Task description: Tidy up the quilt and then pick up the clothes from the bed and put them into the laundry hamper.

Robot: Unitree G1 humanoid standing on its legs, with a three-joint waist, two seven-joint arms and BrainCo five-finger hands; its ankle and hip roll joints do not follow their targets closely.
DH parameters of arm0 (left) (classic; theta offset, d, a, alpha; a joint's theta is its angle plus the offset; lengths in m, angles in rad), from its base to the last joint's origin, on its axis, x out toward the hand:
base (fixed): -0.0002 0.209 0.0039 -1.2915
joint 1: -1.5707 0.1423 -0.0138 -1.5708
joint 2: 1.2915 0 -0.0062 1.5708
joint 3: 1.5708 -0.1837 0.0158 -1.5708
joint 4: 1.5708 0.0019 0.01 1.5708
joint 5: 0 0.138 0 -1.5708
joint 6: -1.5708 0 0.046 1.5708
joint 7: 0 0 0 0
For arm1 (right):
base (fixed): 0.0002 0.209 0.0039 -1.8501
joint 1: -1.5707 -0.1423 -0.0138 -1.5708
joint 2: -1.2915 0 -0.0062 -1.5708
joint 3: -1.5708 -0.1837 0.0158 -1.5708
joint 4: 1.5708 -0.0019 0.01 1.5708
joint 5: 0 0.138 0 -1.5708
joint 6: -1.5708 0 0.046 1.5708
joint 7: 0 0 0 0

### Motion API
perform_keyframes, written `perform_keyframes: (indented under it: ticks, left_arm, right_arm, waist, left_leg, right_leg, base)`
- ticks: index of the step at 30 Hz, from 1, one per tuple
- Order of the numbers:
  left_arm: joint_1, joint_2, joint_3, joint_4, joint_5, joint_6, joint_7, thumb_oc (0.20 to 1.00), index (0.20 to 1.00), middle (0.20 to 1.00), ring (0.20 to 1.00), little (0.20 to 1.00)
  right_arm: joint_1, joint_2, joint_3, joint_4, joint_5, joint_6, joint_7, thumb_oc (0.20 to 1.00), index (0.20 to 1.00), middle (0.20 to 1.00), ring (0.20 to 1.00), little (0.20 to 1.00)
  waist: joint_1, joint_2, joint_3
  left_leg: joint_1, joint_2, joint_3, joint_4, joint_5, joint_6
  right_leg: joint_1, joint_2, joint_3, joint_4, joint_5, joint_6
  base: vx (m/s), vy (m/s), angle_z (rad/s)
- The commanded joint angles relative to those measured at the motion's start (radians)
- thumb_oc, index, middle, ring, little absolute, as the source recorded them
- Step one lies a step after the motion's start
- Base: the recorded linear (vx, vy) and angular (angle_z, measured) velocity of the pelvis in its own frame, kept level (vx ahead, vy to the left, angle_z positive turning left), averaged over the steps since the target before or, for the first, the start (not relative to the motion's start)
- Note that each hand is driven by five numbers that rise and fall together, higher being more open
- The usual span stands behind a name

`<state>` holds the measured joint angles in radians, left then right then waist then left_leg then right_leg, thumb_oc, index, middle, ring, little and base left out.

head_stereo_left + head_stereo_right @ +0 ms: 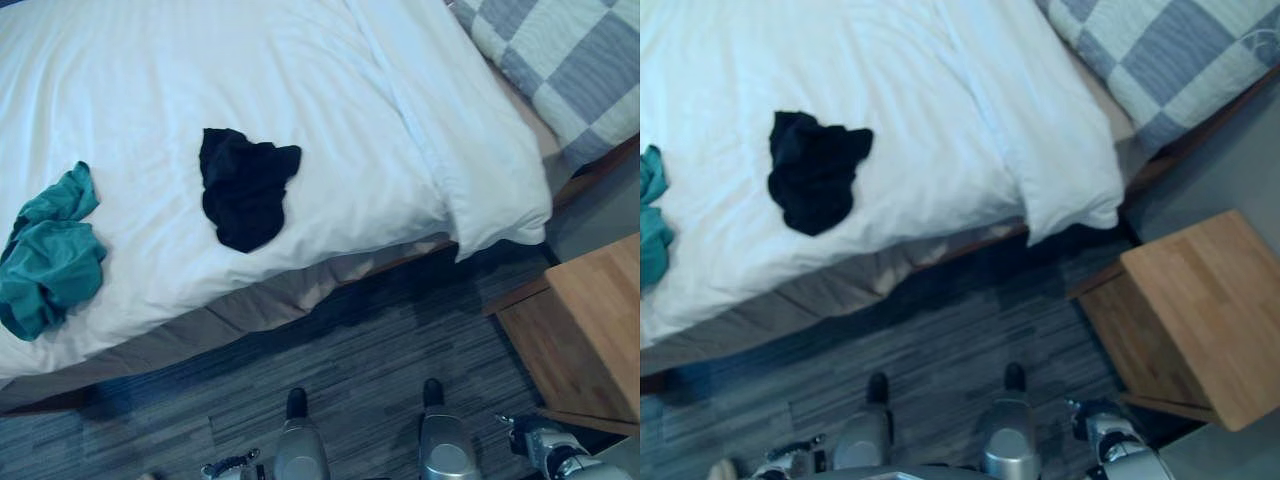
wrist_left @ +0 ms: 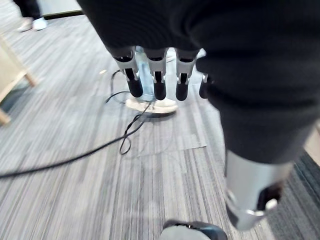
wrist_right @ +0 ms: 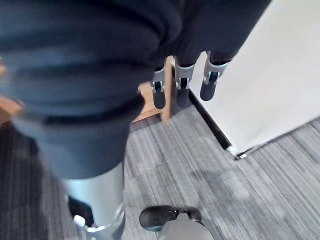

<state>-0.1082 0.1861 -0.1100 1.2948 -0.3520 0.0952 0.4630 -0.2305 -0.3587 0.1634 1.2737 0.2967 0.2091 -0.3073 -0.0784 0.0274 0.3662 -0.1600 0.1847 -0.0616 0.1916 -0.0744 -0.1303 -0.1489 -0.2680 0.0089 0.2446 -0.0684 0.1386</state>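
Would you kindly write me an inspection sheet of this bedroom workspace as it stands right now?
Surface: bed covered by a white quilt, mostly smooth, one corner hanging over the edge.
Job's things: black garment bunched mid-quilt; teal garment bunched near the robot's left edge of the bed. Hamper: nothing seen.
Clutter: checked pillow at the bed's far right.
Hands: left hand and right hand hang at the robot's sides over the floor, fingers relaxed, holding nothing.
Cables: a loose black cable on the carpet near the person's shoe.
Surroundings: wooden side table at right; grey striped carpet; a person's shoe on the floor.
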Motion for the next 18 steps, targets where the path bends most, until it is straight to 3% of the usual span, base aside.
perform_keyframes:
  ticks: [1, 2, 3, 4, 8, 11, 14, 16, 18]
  left_arm:
    - [0.002, 0.077, -0.075, -0.044, 0.214, -0.098, -0.015, 1.0, 1.0, 1.0, 1.0, 1.0]
    - [0.003, 0.095, -0.084, -0.066, 0.169, -0.083, -0.039, 1.0, 1.0, 1.0, 1.0, 1.0]
    - [0.008, 0.104, -0.075, -0.079, 0.138, -0.06, -0.068, 1.0, 1.0, 1.0, 1.0, 1.0]
    - [0.01, 0.109, -0.074, -0.083, 0.125, -0.05, -0.08, 1.0, 1.0, 1.0, 1.0, 1.0]
    - [-0.01, 0.105, -0.096, -0.07, 0.137, 0.005, -0.091, 1.0, 1.0, 1.0, 1.0, 1.0]
    - [-0.03, 0.083, -0.097, -0.049, 0.057, -0.003, -0.033, 1.0, 1.0, 1.0, 1.0, 1.0]
    - [-0.059, 0.054, -0.099, -0.043, 0.031, -0.037, 0.02, 1.0, 1.0, 1.0, 1.0, 1.0]
    - [-0.068, 0.038, -0.129, -0.058, 0.164, -0.06, 0.04, 1.0, 1.0, 1.0, 1.0, 1.0]
    - [-0.069, 0.036, -0.15, -0.061, 0.16, -0.061, 0.058, 1.0, 1.0, 1.0, 1.0, 1.0]
  right_arm:
    - [0.055, 0.01, -0.018, -0.024, 0.07, 0.013, -0.009, 1.0, 1.0, 1.0, 1.0, 1.0]
    - [0.066, 0.015, -0.024, -0.028, 0.02, 0.003, 0.016, 1.0, 1.0, 1.0, 1.0, 1.0]
    - [0.066, 0.025, -0.017, -0.026, -0.003, -0.003, 0.02, 1.0, 1.0, 1.0, 1.0, 1.0]
    - [0.066, 0.028, -0.007, -0.024, 0.001, -0.006, 0.019, 1.0, 1.0, 1.0, 1.0, 1.0]
    - [0.057, 0.046, 0.03, -0.013, -0.019, -0.034, 0.026, 1.0, 1.0, 1.0, 1.0, 1.0]
    - [0.04, 0.053, 0.058, -0.01, -0.053, -0.053, 0.033, 1.0, 1.0, 1.0, 1.0, 1.0]
    - [0.035, 0.057, 0.08, -0.013, -0.049, -0.061, 0.035, 1.0, 1.0, 1.0, 1.0, 1.0]
    - [0.041, 0.051, 0.104, -0.013, -0.085, -0.064, 0.009, 1.0, 1.0, 1.0, 1.0, 1.0]
    - [0.037, 0.037, 0.116, -0.012, -0.058, -0.053, -0.025, 1.0, 1.0, 1.0, 1.0, 1.0]
  waist:
    - [0.004, 0.016, 0.006]
    - [0.013, 0.023, 0.007]
    - [0.017, 0.029, 0.009]
    - [0.015, 0.035, 0.009]
    - [-0.021, 0.032, 0.013]
    - [-0.032, 0.016, 0.021]
    - [-0.051, 0.005, 0.022]
    - [-0.059, -0.009, 0.01]
    - [-0.058, -0.014, 0.014]
  left_leg:
    - [0.0, -0.008, -0.012, 0.02, 0.021, 0.063]
    - [0.027, -0.027, 0.022, -0.002, 0.021, 0.072]
    - [0.044, -0.04, 0.039, -0.018, 0.024, 0.079]
    - [0.052, -0.047, 0.039, -0.036, 0.031, 0.086]
    - [0.092, -0.109, 0.045, -0.138, 0.048, 0.114]
    - [0.109, -0.144, 0.079, -0.177, 0.045, 0.126]
    - [0.088, -0.174, 0.109, -0.159, 0.02, 0.149]
    - [0.049, -0.193, 0.137, -0.044, -0.03, 0.152]
    - [0.011, -0.184, 0.155, 0.039, -0.048, 0.146]
  right_leg:
    - [0.033, -0.076, 0.13, 0.062, 0.152, 0.012]
    - [0.005, -0.114, 0.106, 0.089, 0.231, 0.012]
    - [-0.028, -0.111, 0.098, 0.102, 0.259, 0.017]
    - [-0.038, -0.084, 0.093, 0.106, 0.235, 0.016]
    - [-0.052, 0.133, 0.047, 0.035, 0.074, 0.021]
    - [-0.064, 0.204, 0.005, -0.029, 0.063, 0.004]
    - [-0.068, 0.221, 0.021, -0.068, 0.068, -0.016]
    - [-0.062, 0.21, 0.024, -0.08, 0.067, -0.032]
    - [-0.054, 0.194, 0.003, -0.078, 0.064, -0.041]
  base:
    - [0.06, 0.52, 0.65]
    - [0.07, 0.604, 0.5]
    - [0.07, 0.528, 0.23]
    - [0.09, 0.433, -0.82]
    - [0.05, 0.287, -0.54]
    - [-0.04, 0.101, -0.07]
    - [-0.08, -0.015, 0.09]
    - [-0.04, 0.029, 0.41]
    - [0.01, 0.106, 0.78]
